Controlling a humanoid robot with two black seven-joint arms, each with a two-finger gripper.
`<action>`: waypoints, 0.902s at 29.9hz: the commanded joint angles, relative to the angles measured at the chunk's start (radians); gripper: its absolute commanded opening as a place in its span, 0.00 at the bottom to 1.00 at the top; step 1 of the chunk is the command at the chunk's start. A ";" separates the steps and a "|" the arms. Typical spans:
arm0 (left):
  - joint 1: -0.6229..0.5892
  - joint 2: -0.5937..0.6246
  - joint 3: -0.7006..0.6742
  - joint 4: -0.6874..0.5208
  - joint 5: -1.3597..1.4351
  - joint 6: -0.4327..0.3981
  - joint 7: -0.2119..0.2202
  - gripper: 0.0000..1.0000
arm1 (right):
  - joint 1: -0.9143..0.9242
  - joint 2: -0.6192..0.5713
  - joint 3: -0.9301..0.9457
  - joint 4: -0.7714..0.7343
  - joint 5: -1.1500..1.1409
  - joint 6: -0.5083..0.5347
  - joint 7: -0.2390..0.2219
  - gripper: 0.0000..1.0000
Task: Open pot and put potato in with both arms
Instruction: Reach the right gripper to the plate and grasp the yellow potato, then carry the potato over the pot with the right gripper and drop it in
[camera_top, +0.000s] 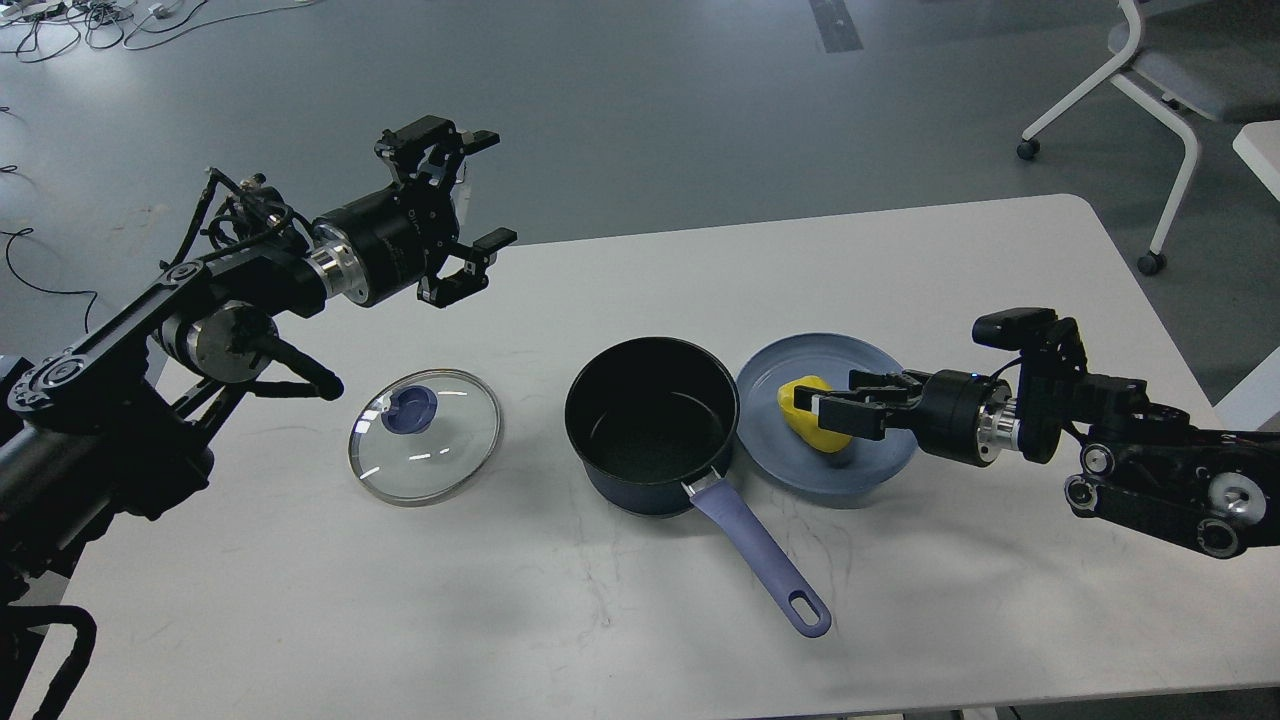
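Nearest me on the white tabletop (560, 620), the pot's lavender handle points back toward me, and the pot (652, 425) itself sits open, its black inside bare as far as I can see. Just left of it the glass lid (424, 436) lies flat on the tabletop, so the opening looks done. Just right of the pot, touching or nearly touching its rim, is the light-blue plate (870, 470), and within its outline the yellow potato (812, 412). My right claw (822, 410) has its fingers open at the potato, not gripping it yet; I can't tell whether it has left the plate. To do this step well I'd close my fingers on it, lift straight up until the potato clears the pot's rim, carry it left over the middle, then let go low so it doesn't bounce out. Farther back, my left claw (480, 190) hovers above the tabletop, spread wide and holding nothing.
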 joint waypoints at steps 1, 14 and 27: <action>0.001 -0.001 0.000 0.000 0.000 0.001 -0.002 0.98 | 0.005 0.017 -0.023 -0.022 0.000 0.001 0.000 0.94; 0.002 0.001 0.000 0.000 0.003 0.009 -0.010 0.98 | 0.076 0.034 -0.121 -0.063 -0.006 0.004 0.000 0.39; 0.001 0.005 0.003 0.000 0.002 0.006 -0.014 0.98 | 0.261 -0.037 -0.107 0.027 -0.005 -0.009 0.011 0.31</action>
